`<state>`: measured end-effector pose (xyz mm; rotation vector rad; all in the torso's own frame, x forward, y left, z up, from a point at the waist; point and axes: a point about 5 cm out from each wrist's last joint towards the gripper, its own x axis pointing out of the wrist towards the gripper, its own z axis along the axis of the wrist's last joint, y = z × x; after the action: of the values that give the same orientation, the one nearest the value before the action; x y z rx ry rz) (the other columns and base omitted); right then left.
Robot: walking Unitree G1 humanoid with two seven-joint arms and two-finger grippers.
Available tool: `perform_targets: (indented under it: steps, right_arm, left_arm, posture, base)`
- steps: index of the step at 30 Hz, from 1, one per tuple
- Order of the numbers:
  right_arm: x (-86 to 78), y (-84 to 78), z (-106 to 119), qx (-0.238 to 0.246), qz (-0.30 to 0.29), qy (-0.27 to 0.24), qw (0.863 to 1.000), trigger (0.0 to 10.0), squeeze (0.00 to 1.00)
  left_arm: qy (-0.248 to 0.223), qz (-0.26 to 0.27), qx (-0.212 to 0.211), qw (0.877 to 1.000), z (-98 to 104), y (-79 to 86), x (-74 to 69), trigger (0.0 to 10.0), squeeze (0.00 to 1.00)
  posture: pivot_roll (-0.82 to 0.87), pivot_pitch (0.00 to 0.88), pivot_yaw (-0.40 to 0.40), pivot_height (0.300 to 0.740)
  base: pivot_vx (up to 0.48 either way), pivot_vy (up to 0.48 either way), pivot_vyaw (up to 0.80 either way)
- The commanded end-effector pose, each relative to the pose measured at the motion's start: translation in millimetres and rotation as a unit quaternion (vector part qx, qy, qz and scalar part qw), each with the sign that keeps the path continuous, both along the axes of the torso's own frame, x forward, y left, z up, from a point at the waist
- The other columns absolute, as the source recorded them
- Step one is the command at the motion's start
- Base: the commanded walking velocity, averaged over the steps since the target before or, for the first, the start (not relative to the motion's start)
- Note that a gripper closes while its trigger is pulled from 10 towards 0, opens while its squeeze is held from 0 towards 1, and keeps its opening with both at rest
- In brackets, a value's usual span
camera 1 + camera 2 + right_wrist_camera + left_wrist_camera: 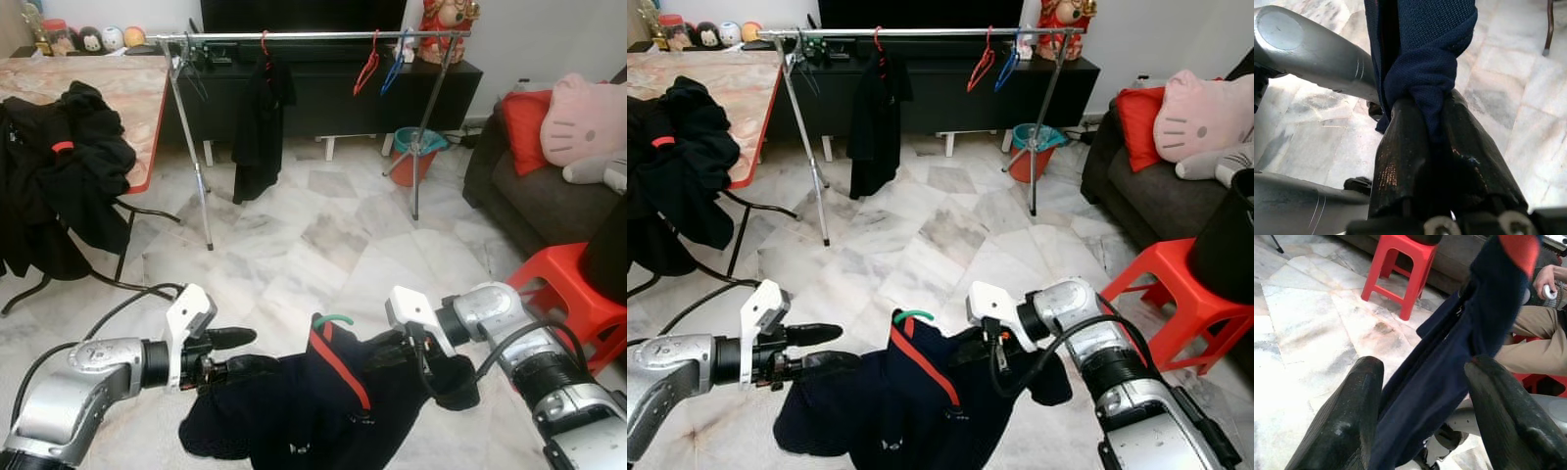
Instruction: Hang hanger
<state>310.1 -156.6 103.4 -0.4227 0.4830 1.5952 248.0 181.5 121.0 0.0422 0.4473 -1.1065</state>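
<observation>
Hanger (333, 319) with green hook, poking out at the top of a dark navy garment (294, 401) with a red stripe, held low in front between both arms, above the marble floor (323, 235). Garment bunched and drooping, hanger body hidden inside the cloth. Right gripper (1425, 132) with fingers pressed tight on a fold of the navy cloth, seen close in the right wrist view. Left gripper (230, 352) at the other side of the garment, fingers (1347, 416) spread wide with the cloth hanging between them, not clamped.

Further ahead, a metal clothes rack (294, 37) carrying one black garment (260, 127), a red hanger (367, 67) and a blue hanger (395, 65). Red bucket (418, 152) with a teal liner behind the rack's right leg, contents not visible. At left, a marble-look surface (118, 88) with a heap of black clothes (59, 166). At right, a red stool (563, 289) just beside a dark sofa (529, 196) with a pink cushion (583, 117).
</observation>
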Motion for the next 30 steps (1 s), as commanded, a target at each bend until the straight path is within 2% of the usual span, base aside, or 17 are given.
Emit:
perform_targets:
  steps: [1,17,29,30]
  right_arm:
    - [3.7,5.4,11,0.014,0.016,-0.02,1.0,0.0,0.0]
    - [6.4,22.2,19,0.027,0.042,-0.03,0.998,0.0,0.0]
    - [13.1,47.2,34,0.057,0.06,-0.052,0.995,0.0,0.0]
    - [13.3,48.3,34,0.058,0.061,-0.053,0.995,0.0,0.0]
  left_arm:
    - [-0.006,-0.02,-0.004,1.0,2,-5.8,-0.3,10.0,0.0]
    - [-0.017,-0.054,0.004,0.998,2,-14.9,-1.0,10.0,0.0]
    - [-0.018,-0.077,0.003,0.997,1,-21.6,-2.8,10.0,0.0]
    - [-0.017,-0.077,0.002,0.997,1,-22.0,-2.6,9.4,0.0]
  posture:
    - [0.17,0.0,-0.078,0.732]
    - [0.17,0.0,-0.078,0.732]
    - [0.17,0.0,-0.08,0.732]
    - [0.17,0.0,-0.08,0.732]
  base:
    - [0.0,0.0,0.0]
    - [0.0,0.0,0.0]
    - [0.0,0.0,0.0]
    - [0.0,0.0,0.0]
